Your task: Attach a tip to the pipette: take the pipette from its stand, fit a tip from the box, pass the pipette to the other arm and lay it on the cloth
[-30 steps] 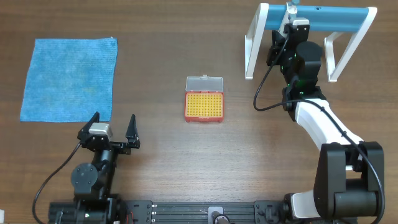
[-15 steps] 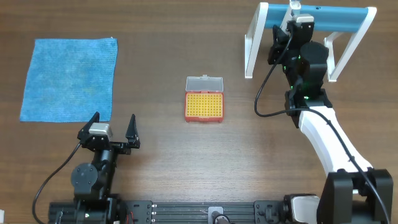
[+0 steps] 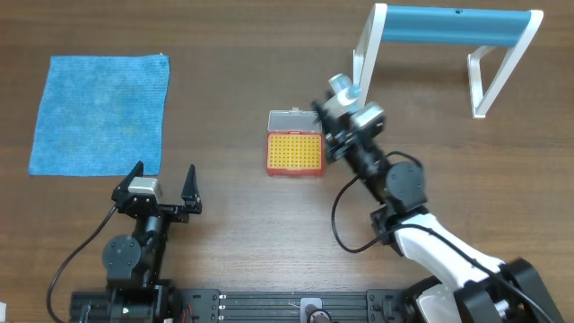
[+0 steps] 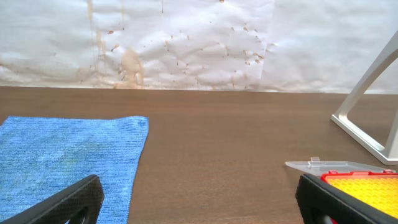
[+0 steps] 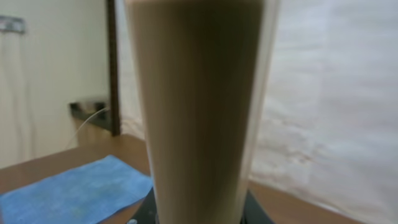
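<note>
By the table's [image 3: 224, 242] middle, right gripper [image 3: 343, 117] clamps the pipette [image 5: 199, 112] near the tip box [image 3: 294, 148] — left gripper [image 3: 164, 170] open w/ nothing.

Box [image 3: 294, 148] sits mid-table. R gripper [image 3: 348, 124], clamped on pipette [image 3: 341, 88], crowds box's right side and blocks that approach. Wide gap of table [image 3: 224, 90] btwn box and cloth [image 3: 99, 115] gives a lane. Stand [image 3: 448, 25] walls off far-right corner. L gripper [image 3: 163, 184], jaws apart, sits by cloth's near corner w/ room ahead.

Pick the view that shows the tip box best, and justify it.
The top view: the whole tip box lies in sight, lid open. The left wrist view catches just its clear lid and one yellow corner.
</note>
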